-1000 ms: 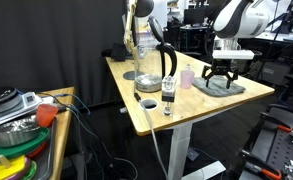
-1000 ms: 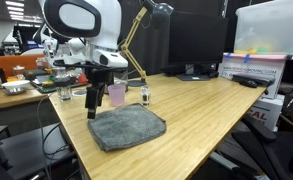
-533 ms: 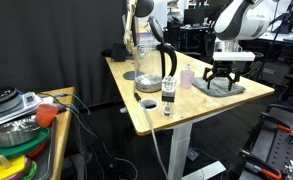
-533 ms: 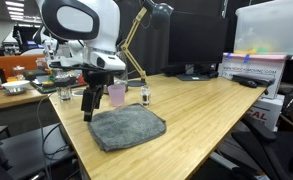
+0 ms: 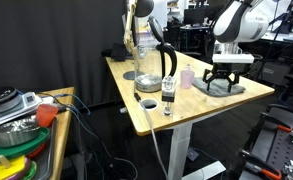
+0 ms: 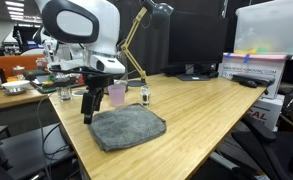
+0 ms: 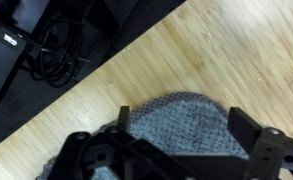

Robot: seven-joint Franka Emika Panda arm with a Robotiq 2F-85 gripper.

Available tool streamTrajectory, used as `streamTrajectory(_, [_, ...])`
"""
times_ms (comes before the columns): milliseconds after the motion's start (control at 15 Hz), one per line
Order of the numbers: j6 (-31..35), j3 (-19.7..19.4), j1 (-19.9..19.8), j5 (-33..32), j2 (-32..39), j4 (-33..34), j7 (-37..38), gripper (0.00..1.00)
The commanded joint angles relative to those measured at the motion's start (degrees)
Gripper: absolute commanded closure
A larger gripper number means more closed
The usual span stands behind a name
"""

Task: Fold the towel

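The towel [image 6: 128, 127] is a grey-green cloth lying flat, slightly rumpled, near the wooden table's front corner; it also shows in an exterior view [image 5: 222, 87]. My gripper [image 6: 90, 106] hangs open just above the towel's end nearest the pink cup [image 6: 116, 95], with nothing between its fingers. In the wrist view the towel [image 7: 181, 130] has a rounded corner lying on the wood right between the two spread black fingers [image 7: 248, 130] of the gripper [image 7: 184, 117]. In an exterior view the gripper [image 5: 219, 74] stands over the cloth.
The pink cup [image 5: 187, 76], a small glass jar [image 6: 145, 97], a black kettle [image 5: 167, 65] and a jar [image 5: 168, 98] stand on the table. The table edge [image 6: 81, 150] runs close to the towel. A desk lamp [image 6: 146, 20] rises behind. A cluttered side table [image 5: 26, 115] stands apart.
The gripper has barely moved, staying open. The towel has not moved.
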Motion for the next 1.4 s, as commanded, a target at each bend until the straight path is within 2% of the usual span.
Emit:
streamTrajectory(0, [4.04, 0.03, 0.76, 0.34, 2.78, 1.84, 0.67, 0.0])
streamTrajectory(333, [6.84, 0.11, 1.9, 0.66, 6.84, 4.29, 0.33, 0.0])
streamTrajectory(733, [6.5, -0.43, 2.09, 0.98, 4.74, 3.7, 0.58, 0.0])
streamTrajectory(933, [6.21, -0.33, 1.51, 2.03, 4.5, 3.88, 0.03, 0.27])
streamTrajectory(1000, [5.73, -0.23, 1.21, 2.6, 4.24, 3.85, -0.29, 0.32])
streamTrajectory(1133, [5.26, -0.22, 0.83, 3.65, 3.59, 3.57, -0.55, 0.35])
streamTrajectory(1200, [4.97, -0.19, 0.59, 4.16, 3.29, 3.47, -0.76, 0.32])
streamTrajectory(1333, [4.65, -0.38, 0.21, 4.73, 2.95, 3.36, -0.79, 0.32])
